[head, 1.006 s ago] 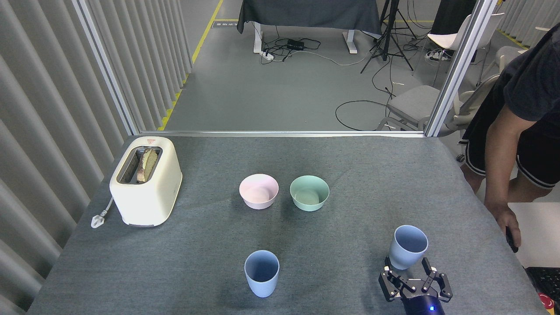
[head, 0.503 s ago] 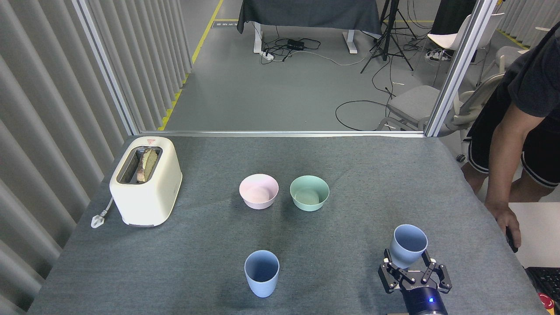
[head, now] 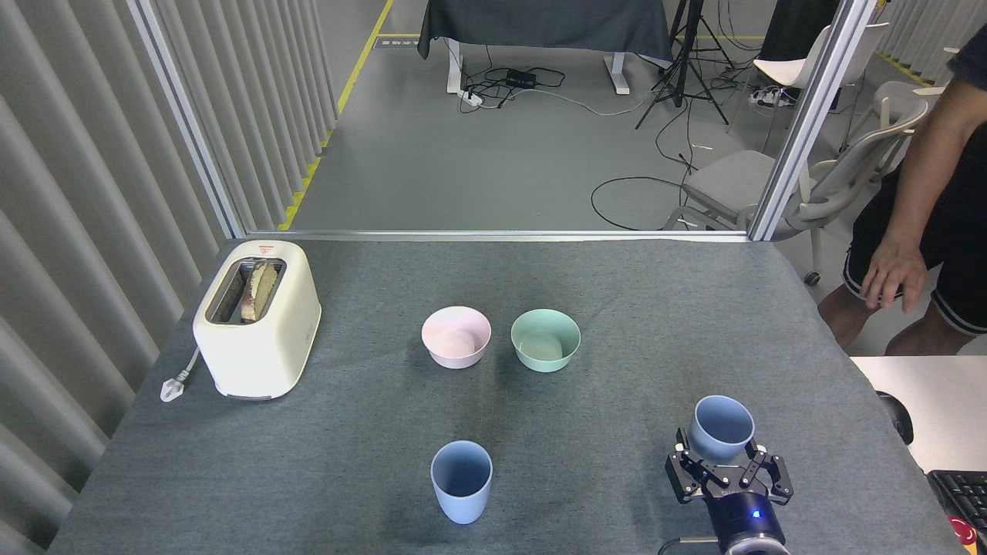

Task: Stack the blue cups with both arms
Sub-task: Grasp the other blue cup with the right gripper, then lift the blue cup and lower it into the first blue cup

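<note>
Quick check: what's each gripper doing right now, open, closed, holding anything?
Left gripper: not in view.
Right gripper: open, fingers spread around the base of the right blue cup, not clamped on it.

Bench (head: 370, 462): toaster (head: 258, 327) far left, bread slice (head: 261, 289) in its slot. Two bowls (head: 456, 336) (head: 545, 339) side by side at centre. One cup (head: 461, 481) in front of them, second cup (head: 720, 432) front right, right gripper (head: 729, 472) just in front of it, jaws flanking its base.
</note>
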Tool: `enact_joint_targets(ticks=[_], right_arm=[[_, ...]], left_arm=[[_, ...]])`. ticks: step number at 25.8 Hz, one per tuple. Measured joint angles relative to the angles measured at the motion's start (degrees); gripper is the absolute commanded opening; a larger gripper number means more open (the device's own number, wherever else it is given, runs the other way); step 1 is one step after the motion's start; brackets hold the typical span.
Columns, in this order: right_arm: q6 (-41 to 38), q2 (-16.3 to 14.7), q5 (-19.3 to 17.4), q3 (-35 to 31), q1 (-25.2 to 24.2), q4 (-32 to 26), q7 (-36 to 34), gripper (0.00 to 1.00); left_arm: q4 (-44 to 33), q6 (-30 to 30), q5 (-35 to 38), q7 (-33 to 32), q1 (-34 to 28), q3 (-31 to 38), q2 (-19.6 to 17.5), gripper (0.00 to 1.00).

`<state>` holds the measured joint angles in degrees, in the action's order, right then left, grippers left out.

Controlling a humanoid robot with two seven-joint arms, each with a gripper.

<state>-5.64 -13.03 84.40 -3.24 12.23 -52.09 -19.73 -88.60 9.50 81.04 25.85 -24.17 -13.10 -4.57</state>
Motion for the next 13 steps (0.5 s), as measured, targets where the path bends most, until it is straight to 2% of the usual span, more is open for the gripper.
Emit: enact_joint_targets(ticks=[1, 4, 6, 9, 13], right_arm=[[0.0, 0.0, 0.1, 0.0, 0.1, 0.1, 0.0, 0.95], [0.6, 0.1, 0.3, 0.1, 0.2, 0.4, 0.0, 0.75], [0.9, 0.3, 0.5, 0.1, 0.2, 0.4, 0.0, 0.67], [1.6, 0.4, 0.6, 0.2, -0.3, -0.2, -0.1, 0.62], [2.0, 0.6, 0.8, 0.2, -1.9, -4.0, -0.4, 0.61]], left_arm=[[0.0, 0.0, 0.0, 0.0, 0.0, 0.0, 0.0, 1.0], [0.0, 0.0, 0.0, 0.0, 0.0, 0.0, 0.0, 1.0], [0.0, 0.0, 0.0, 0.0, 0.0, 0.0, 0.0, 1.0], [0.0, 0.0, -0.1, 0.0, 0.0, 0.0, 0.0, 1.0], [0.1, 0.0, -0.1, 0.0, 0.0, 0.0, 0.0, 1.0]])
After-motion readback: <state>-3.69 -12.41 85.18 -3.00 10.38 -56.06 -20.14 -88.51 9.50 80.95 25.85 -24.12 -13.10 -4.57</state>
